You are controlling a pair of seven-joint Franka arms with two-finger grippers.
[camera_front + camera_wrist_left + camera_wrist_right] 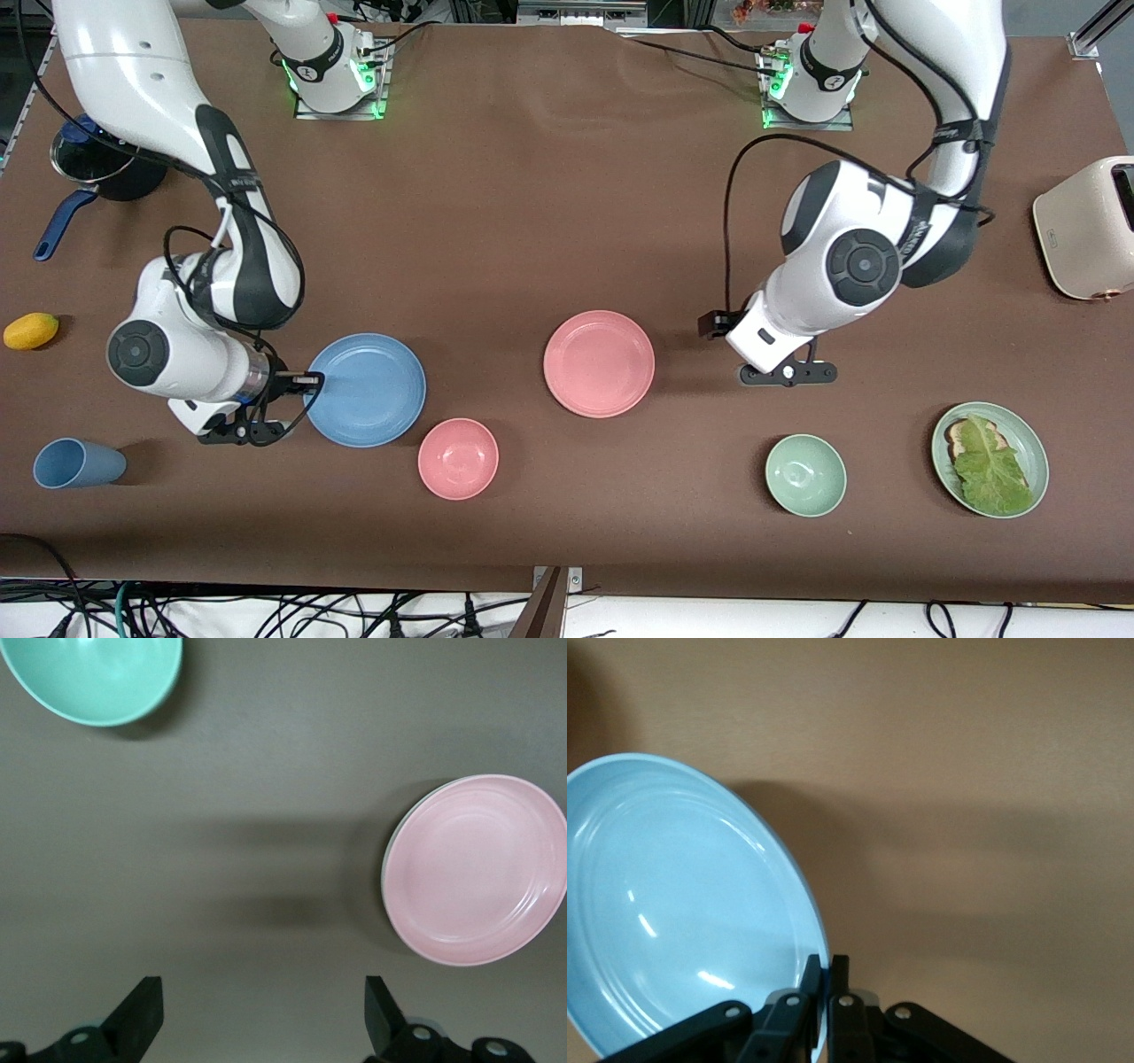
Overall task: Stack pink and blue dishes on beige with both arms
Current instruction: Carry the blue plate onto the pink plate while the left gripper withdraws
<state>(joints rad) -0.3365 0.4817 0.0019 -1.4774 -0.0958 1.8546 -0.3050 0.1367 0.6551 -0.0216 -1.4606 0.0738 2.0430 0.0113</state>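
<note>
- Right end effector (306,381): fingers pressed together on the rim of the blue plate (368,390), at the plate's edge toward the right arm's end of the tabletop (532,221).
- Left end effector (788,374): fingers spread wide, empty, over bare tabletop beside the pink plate (600,363).
- Pink plate: mid-tabletop, a pale rim showing beneath it.

Right arm: reaches low from its base toward its own end of the table; right gripper (823,988) pinched tight on the blue plate's (365,390) rim. Left arm: elbow folded, wrist pointing down; left gripper (261,1019) spread wide, empty, above bare table (567,221).
</note>
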